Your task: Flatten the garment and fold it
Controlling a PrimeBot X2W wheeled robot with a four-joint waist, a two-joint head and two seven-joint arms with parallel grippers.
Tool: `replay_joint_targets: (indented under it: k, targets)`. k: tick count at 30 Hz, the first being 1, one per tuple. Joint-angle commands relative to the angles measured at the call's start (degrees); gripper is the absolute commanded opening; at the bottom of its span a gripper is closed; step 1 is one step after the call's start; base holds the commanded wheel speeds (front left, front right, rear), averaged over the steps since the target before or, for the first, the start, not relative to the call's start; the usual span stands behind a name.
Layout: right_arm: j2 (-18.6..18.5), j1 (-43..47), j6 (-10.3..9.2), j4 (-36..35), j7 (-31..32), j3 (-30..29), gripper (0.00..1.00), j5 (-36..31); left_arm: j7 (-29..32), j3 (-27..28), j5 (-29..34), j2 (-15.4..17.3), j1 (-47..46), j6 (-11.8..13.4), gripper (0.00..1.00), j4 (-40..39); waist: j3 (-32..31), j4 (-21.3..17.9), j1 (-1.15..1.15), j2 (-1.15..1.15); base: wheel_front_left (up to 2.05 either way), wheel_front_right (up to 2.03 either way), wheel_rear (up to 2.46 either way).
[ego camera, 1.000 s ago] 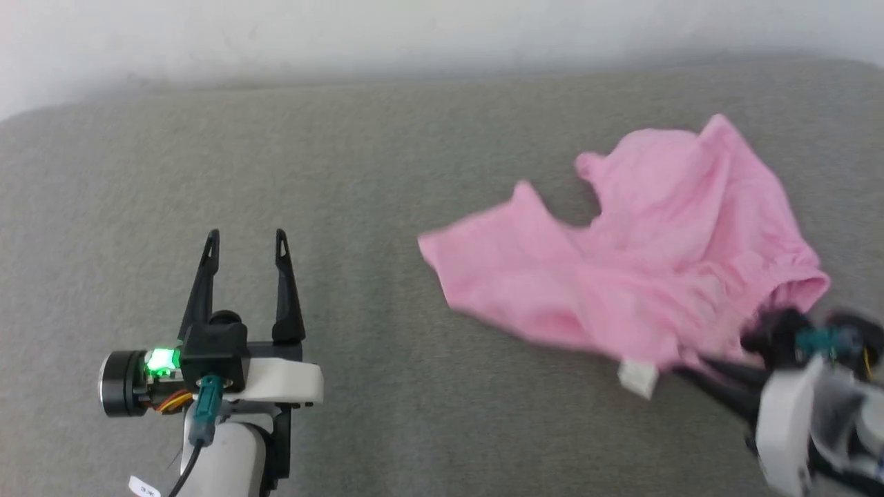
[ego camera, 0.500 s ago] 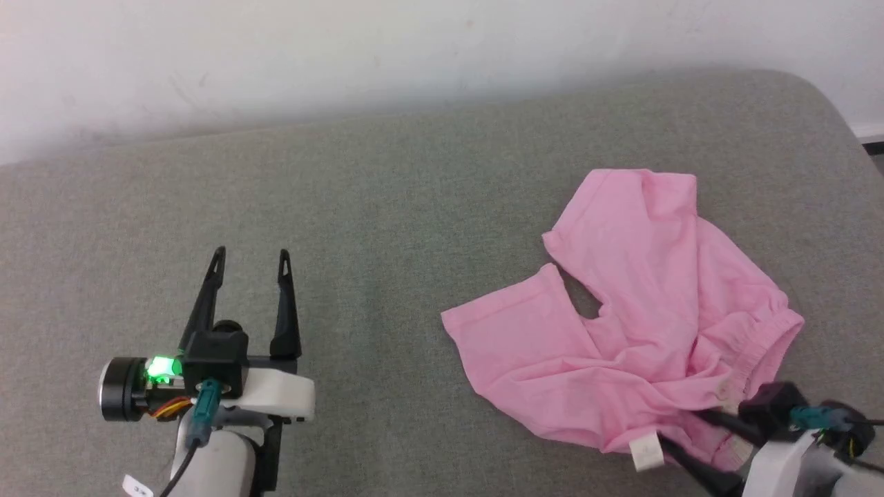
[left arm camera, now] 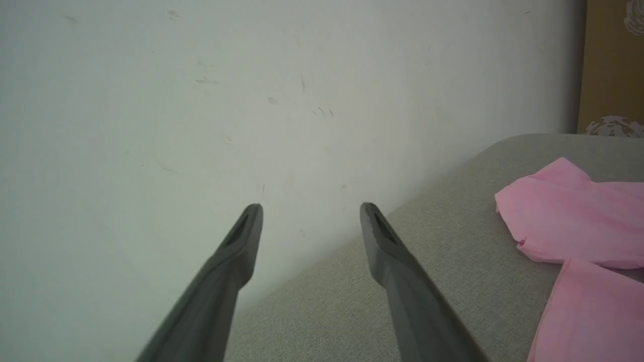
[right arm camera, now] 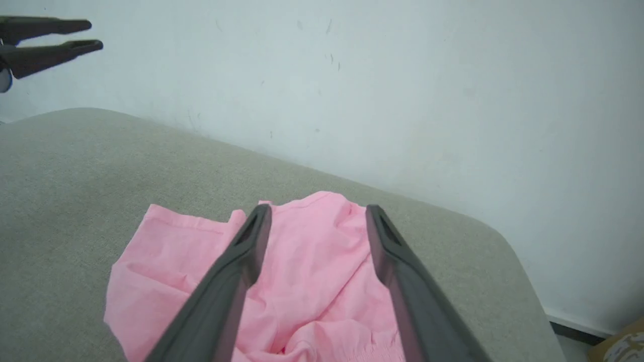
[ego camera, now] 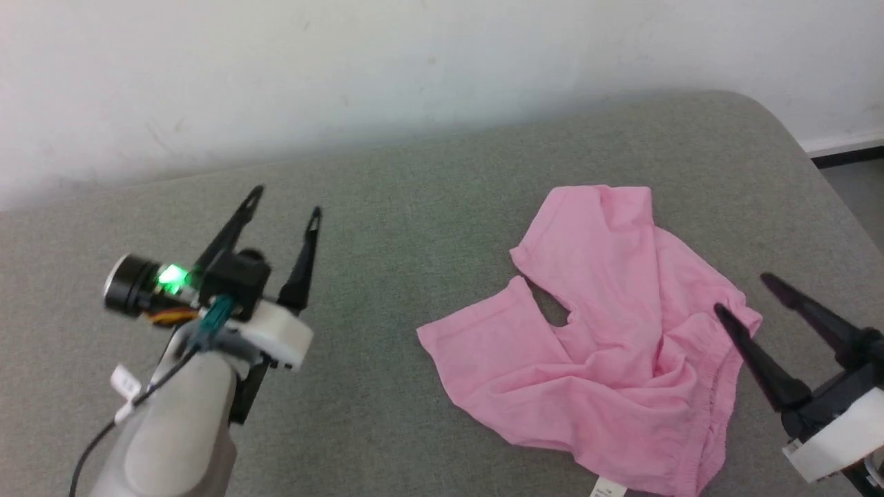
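Our right gripper (ego camera: 742, 293) has let go of the pink garment (ego camera: 608, 359): its fingers, earlier down in the cloth, now stand spread well above its right edge. The garment lies crumpled on the grey cushion (ego camera: 414, 207), right of centre. Our left gripper (ego camera: 287, 199), open and empty, has lifted and tilted rightward.

Plain indoor room, exact kind unclear. Bare, scuffed white wall (ego camera: 414, 69) at far side. Grey fabric-covered surface (ego camera: 428, 179) with rounded far-right corner against it. Dark skirting (ego camera: 846, 155) and grey floor (ego camera: 860, 200) at right. Brown box (left arm camera: 611, 65) beyond.
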Motion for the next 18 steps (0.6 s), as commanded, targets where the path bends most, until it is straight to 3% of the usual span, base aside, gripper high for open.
replay_joint_targets:
  k: [1, 4, 8, 10, 18]
  targets:
    - [5.17, 3.33, -0.1, -2.32, -1.56, -5.55, 1.0, -4.3, 2.2, -1.99, 0.71, 0.34, -4.02, -2.9, 1.0, 1.97, 0.09, -0.25, 0.01, 0.0, 0.0, 0.0, 0.0]
    - [12.82, 6.62, -0.1, -5.6, -2.88, -13.46, 1.0, -10.3, 5.78, -5.18, 0.36, 0.36, -8.44, -5.85, 1.0, 4.62, 0.58, -0.51, 0.01, 0.0, 0.0, 0.0, 0.0]
    - [23.07, 8.84, -0.1, -9.95, -3.8, -21.41, 1.0, -16.57, 11.92, -11.09, -1.03, 0.8, -13.33, -7.45, 1.0, 8.54, 1.47, -1.3, 0.01, 0.0, 0.0, 0.0, 0.0]
    - [25.07, 9.13, -0.1, -10.74, -3.88, -22.66, 1.0, -18.1, 13.73, -12.97, -2.16, 0.79, -14.38, -7.57, 1.0, 9.51, 1.75, -1.57, 0.01, 0.0, 0.0, 0.0, 0.0]
    - [35.92, 8.62, -0.1, -15.63, -3.98, -28.09, 1.0, -25.67, 29.81, -37.89, -20.48, 5.28, -25.08, -7.66, 1.0, 12.28, 4.79, -4.05, 0.01, 0.0, 0.0, 0.0, 0.0]
